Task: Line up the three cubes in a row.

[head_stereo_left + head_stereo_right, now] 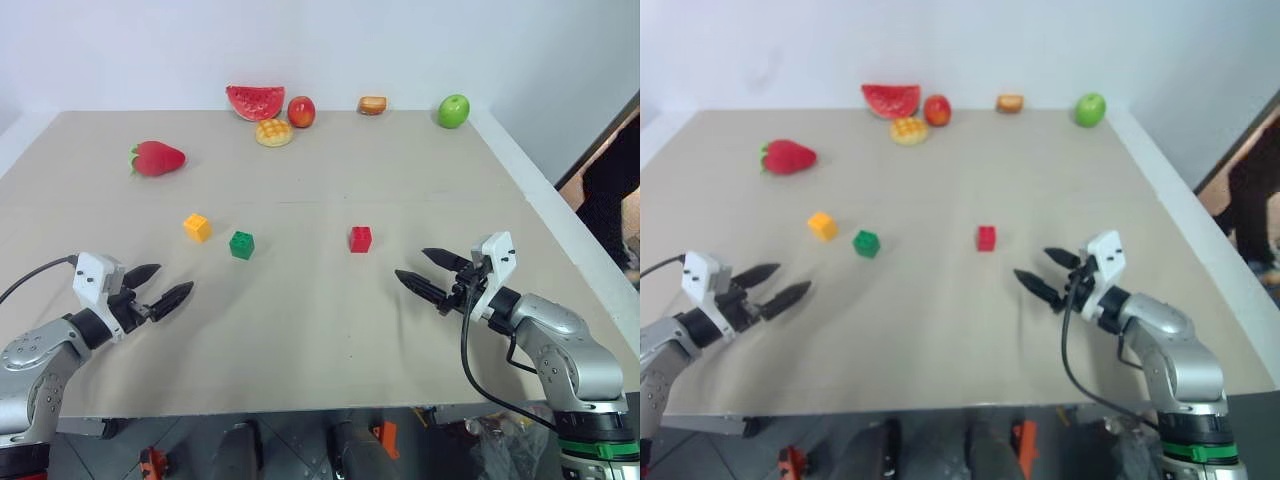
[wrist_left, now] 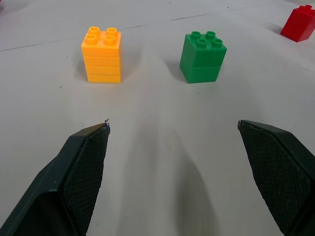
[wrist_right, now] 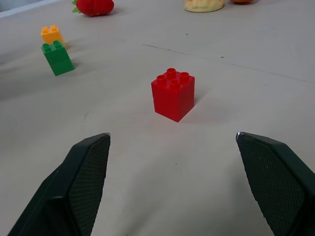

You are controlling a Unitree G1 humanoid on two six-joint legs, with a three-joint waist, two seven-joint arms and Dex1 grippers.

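The yellow-orange cube (image 1: 197, 227) and green cube (image 1: 241, 244) are sitting near each other mid-table (image 1: 300, 330), the red cube (image 1: 360, 238) lying well apart to their right — none held. Left gripper (image 1: 158, 286) and right gripper (image 1: 427, 274) are hovering nearer the front edge, jaws spread wide, both empty.

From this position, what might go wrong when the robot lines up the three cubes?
1. The yellow cube and green cube stand close together, so the open left gripper might knock one while taking the other.
2. The red cube stands far from that pair; a short carry by the right gripper may leave an uneven gap.
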